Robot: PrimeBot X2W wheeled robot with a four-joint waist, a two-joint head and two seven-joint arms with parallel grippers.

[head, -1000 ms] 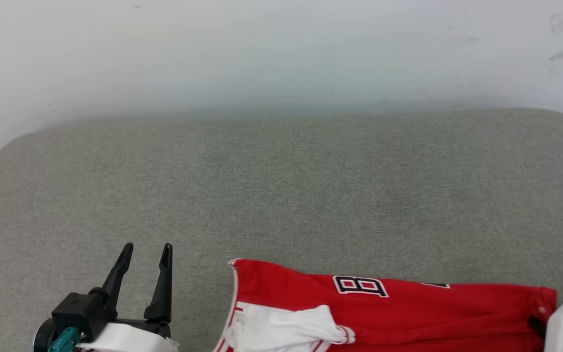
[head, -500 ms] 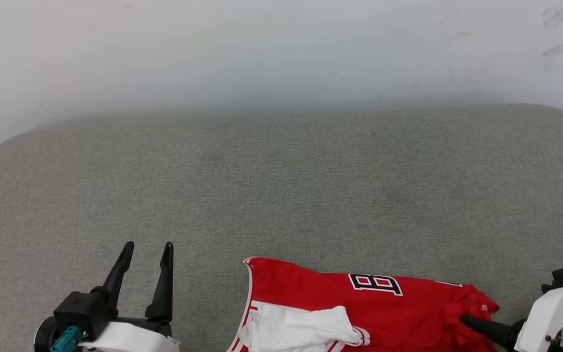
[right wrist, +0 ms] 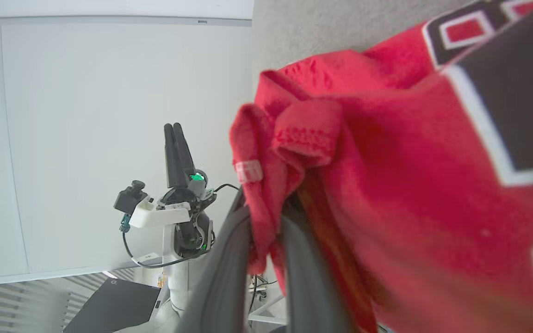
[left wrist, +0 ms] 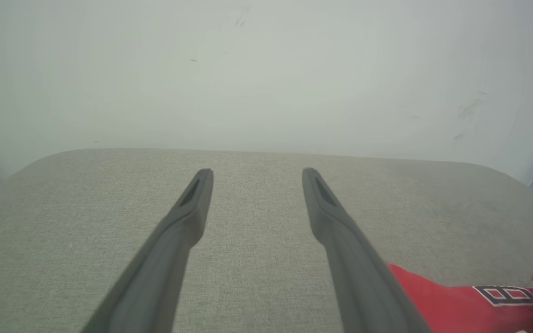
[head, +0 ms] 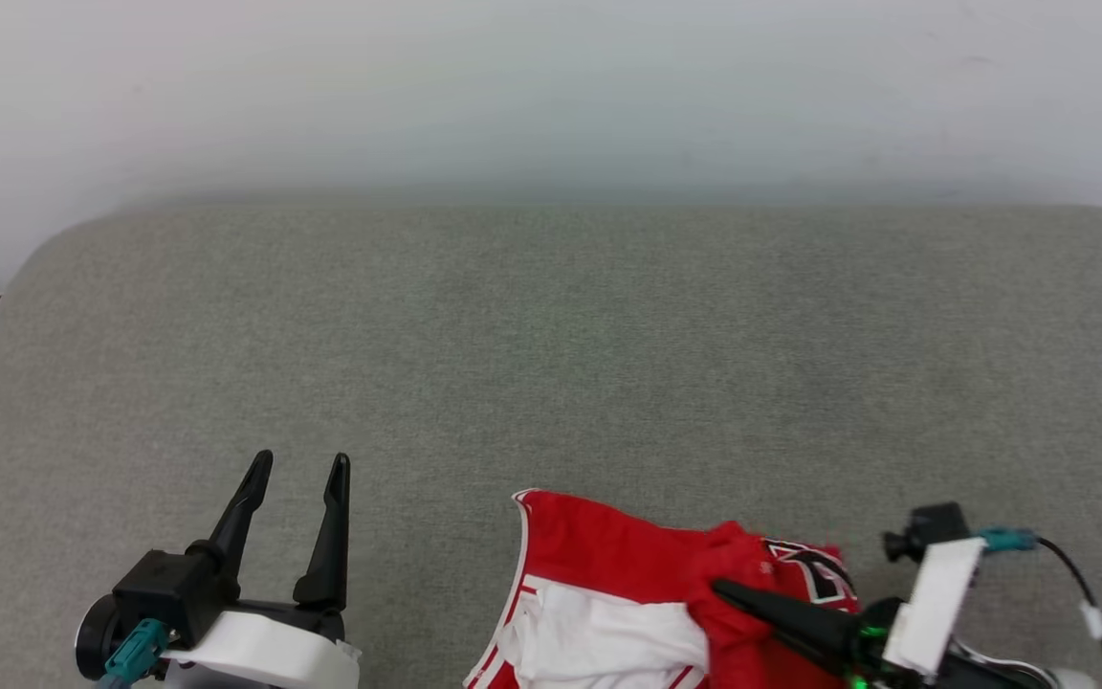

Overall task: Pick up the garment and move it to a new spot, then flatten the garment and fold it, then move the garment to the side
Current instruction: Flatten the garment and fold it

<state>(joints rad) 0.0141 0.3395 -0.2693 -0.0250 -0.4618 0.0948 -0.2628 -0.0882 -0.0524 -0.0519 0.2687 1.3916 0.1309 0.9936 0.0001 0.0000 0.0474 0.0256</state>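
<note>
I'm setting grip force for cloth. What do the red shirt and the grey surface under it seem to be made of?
The garment: probably soft knit jersey, matte; it bunches in limp folds and shows a stitched hem. The surface: likely woven upholstery cloth, matte, with a fine flecked grey weave and rounded corners.

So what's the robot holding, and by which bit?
The right jaws pinch the red shirt by a bunched-up red edge beside a little white tag. The left jaws are open, holding nothing.
</note>
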